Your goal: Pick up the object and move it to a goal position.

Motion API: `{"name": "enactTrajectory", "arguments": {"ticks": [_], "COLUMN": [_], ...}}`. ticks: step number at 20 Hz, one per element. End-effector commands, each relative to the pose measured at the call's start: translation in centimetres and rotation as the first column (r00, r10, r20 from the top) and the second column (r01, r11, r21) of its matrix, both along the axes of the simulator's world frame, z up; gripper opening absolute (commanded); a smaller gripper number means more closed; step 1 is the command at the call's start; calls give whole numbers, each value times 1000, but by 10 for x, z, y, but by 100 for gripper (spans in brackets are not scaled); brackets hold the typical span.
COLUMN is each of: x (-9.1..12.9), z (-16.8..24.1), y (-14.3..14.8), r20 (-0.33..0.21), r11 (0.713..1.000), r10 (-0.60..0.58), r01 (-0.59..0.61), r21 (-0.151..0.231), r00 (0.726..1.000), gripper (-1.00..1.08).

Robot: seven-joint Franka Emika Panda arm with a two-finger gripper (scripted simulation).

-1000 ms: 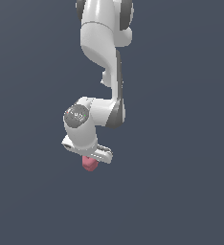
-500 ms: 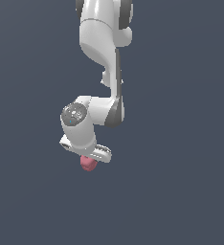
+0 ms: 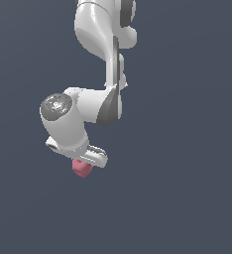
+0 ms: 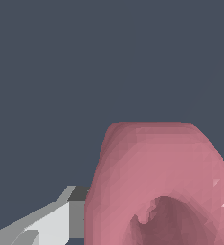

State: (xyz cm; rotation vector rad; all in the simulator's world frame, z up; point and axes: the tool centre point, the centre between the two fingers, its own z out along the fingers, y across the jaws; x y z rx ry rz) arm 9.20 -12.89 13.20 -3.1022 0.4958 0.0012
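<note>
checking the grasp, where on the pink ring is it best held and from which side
Best held across its band, one finger on each outer side, coming from above. The pink ring hangs just under the gripper, and the wrist view shows a finger pressed against the ring's outer wall beside the centre hole. It is narrower than the gripper, so that span probably suits.

Exterior view: the arm point(image 3: 95, 59) descends from the upper edge of the frame, its wrist bending toward the exterior view's left. The gripper point(image 3: 83, 162) sits at the arm's lowest end, below the wrist housing. The ring point(image 3: 81, 168) lies directly beneath the gripper and touching it, clamped there, with plain background on every side (no supporting surface can be made out beneath it). Wrist view: the ring point(image 4: 159, 184) lies immediately in front of the camera, and one finger point(image 4: 47, 222) stands beside it, meeting its flank.
</note>
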Motion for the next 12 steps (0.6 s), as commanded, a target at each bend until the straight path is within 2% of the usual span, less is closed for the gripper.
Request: {"name": "enactTrajectory", "arguments": {"ticks": [1,12], "x": [5,28], "z": [19,95], "y": [-10,-48], "r20": [1,1], "r11": [1000,1000], "r10": [0,0], "r01": [0,0], "r21": [0,0], "r00": [1000,1000], "gripper": [-100,-100]}}
